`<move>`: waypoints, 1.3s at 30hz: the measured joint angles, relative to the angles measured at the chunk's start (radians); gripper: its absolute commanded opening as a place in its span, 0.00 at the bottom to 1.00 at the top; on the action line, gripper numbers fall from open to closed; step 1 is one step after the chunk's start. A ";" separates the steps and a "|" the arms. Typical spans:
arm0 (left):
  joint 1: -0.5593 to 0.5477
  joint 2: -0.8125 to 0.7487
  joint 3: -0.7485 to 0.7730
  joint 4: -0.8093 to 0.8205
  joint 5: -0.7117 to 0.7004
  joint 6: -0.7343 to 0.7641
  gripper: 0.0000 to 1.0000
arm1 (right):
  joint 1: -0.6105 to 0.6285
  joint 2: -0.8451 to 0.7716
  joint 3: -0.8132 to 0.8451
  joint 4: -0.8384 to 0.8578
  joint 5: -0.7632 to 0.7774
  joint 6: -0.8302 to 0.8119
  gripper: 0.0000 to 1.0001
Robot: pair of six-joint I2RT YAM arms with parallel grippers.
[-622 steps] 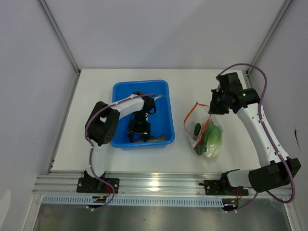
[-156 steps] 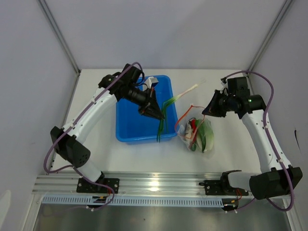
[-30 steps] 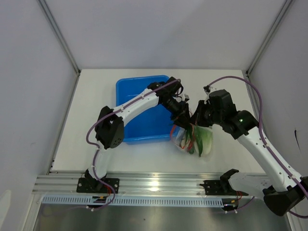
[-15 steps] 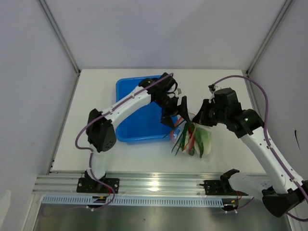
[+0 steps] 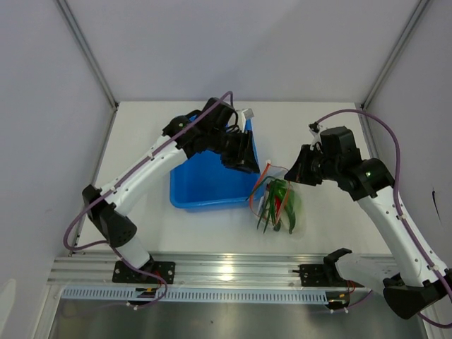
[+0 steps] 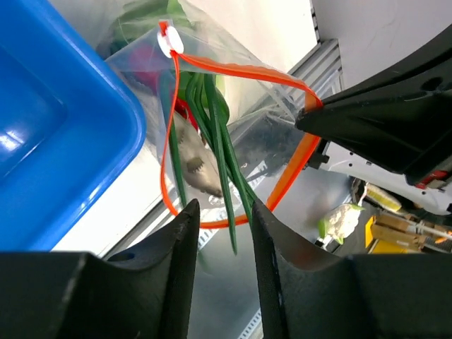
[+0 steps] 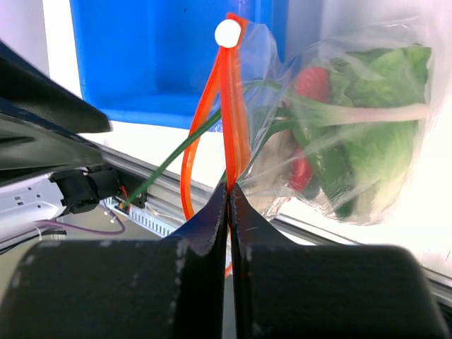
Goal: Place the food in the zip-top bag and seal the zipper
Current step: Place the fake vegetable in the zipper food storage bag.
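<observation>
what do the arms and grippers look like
The left arm and right arm have white links, black joints and a purple cable looped along each. The right arm has a small green light. The left gripper and right gripper are black, with two tapered fingers.

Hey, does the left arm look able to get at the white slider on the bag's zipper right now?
Probably yes. The left claw hangs open near the mouth of the bag, and the white slider sits exposed at one end of the zipper. The right claw pinches the zipper farther along, clear of it.

place: robot lab cell | evidence: grey panel walls point(image 5: 212, 42), aluminium rail point(image 5: 233, 272), white table point(image 5: 141, 120)
</observation>
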 measured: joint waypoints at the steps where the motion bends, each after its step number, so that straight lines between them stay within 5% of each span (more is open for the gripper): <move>1: -0.007 0.004 -0.001 0.002 0.001 0.007 0.38 | -0.001 0.001 0.005 -0.005 -0.003 -0.001 0.00; 12: -0.061 0.155 0.024 -0.110 -0.028 0.057 0.57 | -0.003 0.008 0.029 -0.012 -0.008 0.000 0.00; 34: -0.101 0.156 0.101 -0.172 -0.100 0.082 0.52 | -0.004 0.008 0.029 -0.011 -0.009 0.000 0.00; 39: -0.109 0.156 0.102 -0.173 -0.098 0.082 0.42 | -0.003 0.008 0.029 -0.011 -0.011 0.000 0.00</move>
